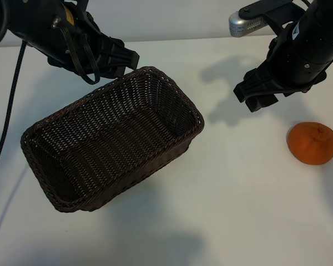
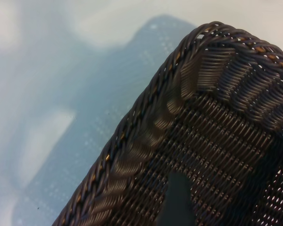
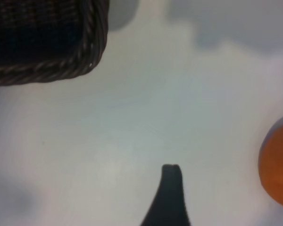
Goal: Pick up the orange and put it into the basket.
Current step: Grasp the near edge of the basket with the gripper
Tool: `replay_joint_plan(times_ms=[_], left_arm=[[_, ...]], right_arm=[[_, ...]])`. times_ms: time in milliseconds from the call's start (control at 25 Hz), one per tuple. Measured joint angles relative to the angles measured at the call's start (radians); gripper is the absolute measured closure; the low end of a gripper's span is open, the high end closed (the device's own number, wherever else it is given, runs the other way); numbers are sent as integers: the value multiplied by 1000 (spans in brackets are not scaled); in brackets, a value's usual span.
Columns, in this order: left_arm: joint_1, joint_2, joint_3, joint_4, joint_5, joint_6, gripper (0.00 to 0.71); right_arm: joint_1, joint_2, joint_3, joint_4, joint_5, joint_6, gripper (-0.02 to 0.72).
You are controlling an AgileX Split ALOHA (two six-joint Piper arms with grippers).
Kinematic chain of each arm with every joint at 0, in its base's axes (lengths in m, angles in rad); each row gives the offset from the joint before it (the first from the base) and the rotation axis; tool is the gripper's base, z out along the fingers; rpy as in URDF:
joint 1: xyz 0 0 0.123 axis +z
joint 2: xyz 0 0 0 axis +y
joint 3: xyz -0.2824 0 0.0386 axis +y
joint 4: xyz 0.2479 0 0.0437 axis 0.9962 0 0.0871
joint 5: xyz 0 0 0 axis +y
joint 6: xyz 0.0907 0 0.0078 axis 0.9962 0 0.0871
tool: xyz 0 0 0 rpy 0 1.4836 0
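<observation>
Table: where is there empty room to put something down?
Bare table lies between the basket and the orange, and all along the near edge. The far side is crowded: left gripper over the basket's corner, right gripper beside the orange.

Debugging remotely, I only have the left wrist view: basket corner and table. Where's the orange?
Observer: The orange sits on the table, well off the basket, on the right arm's side.
Operator: Anything in the basket?
Observer: Nothing; the exterior view shows only bare weave inside.
Operator: Is the right gripper on the fruit?
Observer: No. The right gripper hangs above the table between basket and orange, jaws open, holding nothing.
Operator: And my own gripper?
Observer: The left gripper hovers over the basket's far rim, jaws open, holding nothing.
</observation>
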Motion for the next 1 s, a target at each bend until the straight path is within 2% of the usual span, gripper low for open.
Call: replay_joint_plan(times_ms=[480, 800, 1000], left_arm=[[0, 0, 0, 0, 0, 0, 118], [0, 0, 0, 0, -3, 0, 118], [0, 0, 0, 0, -36, 0, 118]], right_arm=[[0, 0, 0, 10, -79, 0, 105], [0, 0, 0, 72, -85, 5, 105], [0, 0, 0, 75, -85, 5, 106]])
